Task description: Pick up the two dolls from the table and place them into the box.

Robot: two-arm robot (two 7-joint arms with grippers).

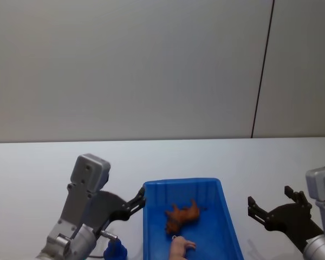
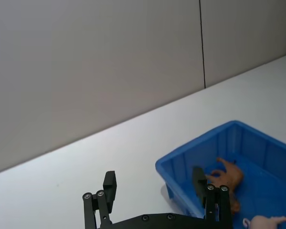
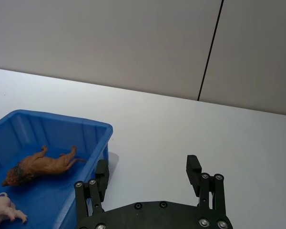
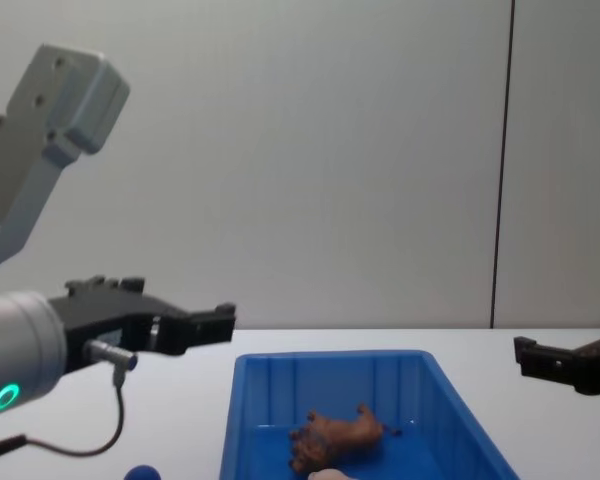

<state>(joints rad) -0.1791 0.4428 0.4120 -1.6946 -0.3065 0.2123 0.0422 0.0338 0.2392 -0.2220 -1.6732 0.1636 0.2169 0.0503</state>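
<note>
The blue box [image 1: 181,183] stands at the near centre of the white table. A brown four-legged doll [image 1: 182,215] lies on its side inside the box, also seen as the brown doll [image 3: 43,166]. The small blue doll [image 1: 117,250] rests on the table left of the box, under my left arm. My left gripper [image 1: 138,201] hovers open and empty at the box's left rim [image 2: 195,143]. Out to the right of the box, my right gripper [image 1: 268,200] hangs open above the table, nothing between its fingers [image 3: 193,167].
A small pale pink figure [image 1: 181,248] lies in the near end of the box beside the brown doll. A grey wall with a dark vertical seam [image 1: 262,70] backs the table. Bare white tabletop spreads behind the box and on both sides.
</note>
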